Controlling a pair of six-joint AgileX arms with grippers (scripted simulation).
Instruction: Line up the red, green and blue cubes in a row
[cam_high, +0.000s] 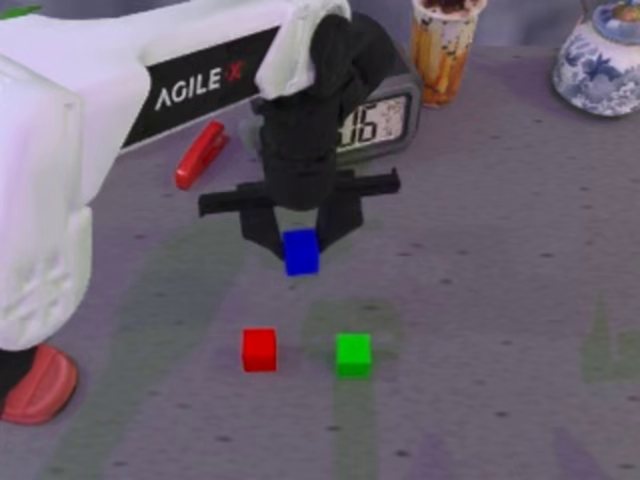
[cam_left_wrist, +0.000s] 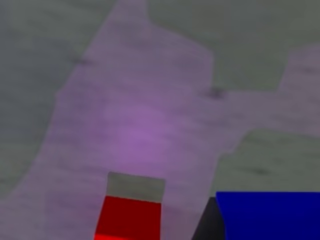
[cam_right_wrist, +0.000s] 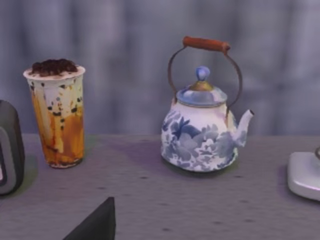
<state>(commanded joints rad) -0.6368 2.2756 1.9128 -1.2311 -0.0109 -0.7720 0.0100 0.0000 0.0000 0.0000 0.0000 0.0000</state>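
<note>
Red cube (cam_high: 259, 350) and green cube (cam_high: 353, 354) sit side by side on the worktop (cam_high: 500, 300), well apart from each other but level, so two of the three places in the row look settled. Blue cube (cam_high: 301, 251) is not yet in line: it is pinched in the closed jaws of the left gripper (cam_high: 300, 243), hanging behind the gap between the other two, toward the clock (cam_high: 378, 122). Whether it is touching the surface cannot be told from above. Judged remaining: carry blue to a place level with the pair, set it down, release. Right arm not seen from above; its wrist camera faces the far clutter, so it looks parked. Materials: all three cubes plain, glossy, sharp-edged, equal in size, no markings. Worktop is a mottled purple-grey sheet with small dark flecks, matte. Left wrist view shows the blue face close up beside a dark finger, with the red cube's top beyond. Clutter: long red stapler (cam_high: 201, 154), layered brown drink cup (cam_right_wrist: 57, 114) with dark topping, blue-and-white glazed teapot (cam_right_wrist: 200, 132) with a wire bail and wooden grip.
</note>
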